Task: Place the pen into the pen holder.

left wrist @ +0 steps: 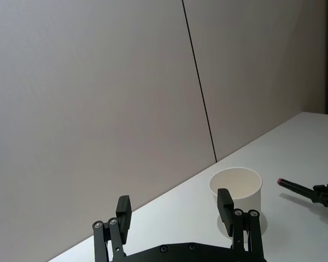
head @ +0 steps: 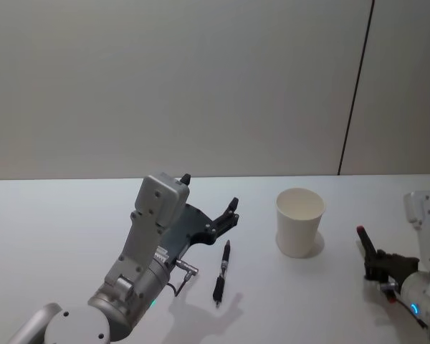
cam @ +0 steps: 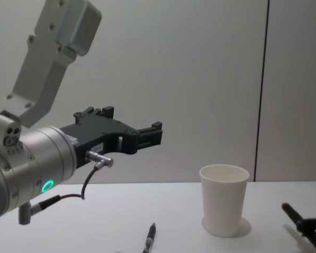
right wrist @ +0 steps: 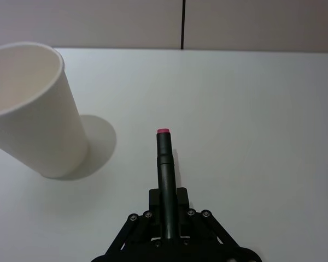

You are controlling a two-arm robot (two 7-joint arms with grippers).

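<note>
The pen holder is a white paper cup standing upright on the white table. To its right, low over the table, my right gripper is shut on a black pen. That pen's red end points away from the wrist and lies short of the cup. A second black pen lies flat on the table left of the cup. Raised above it, my left gripper is open and holds nothing.
The table runs back to a plain grey wall with a dark vertical seam. A short cable with a metal plug hangs from the left wrist near the lying pen.
</note>
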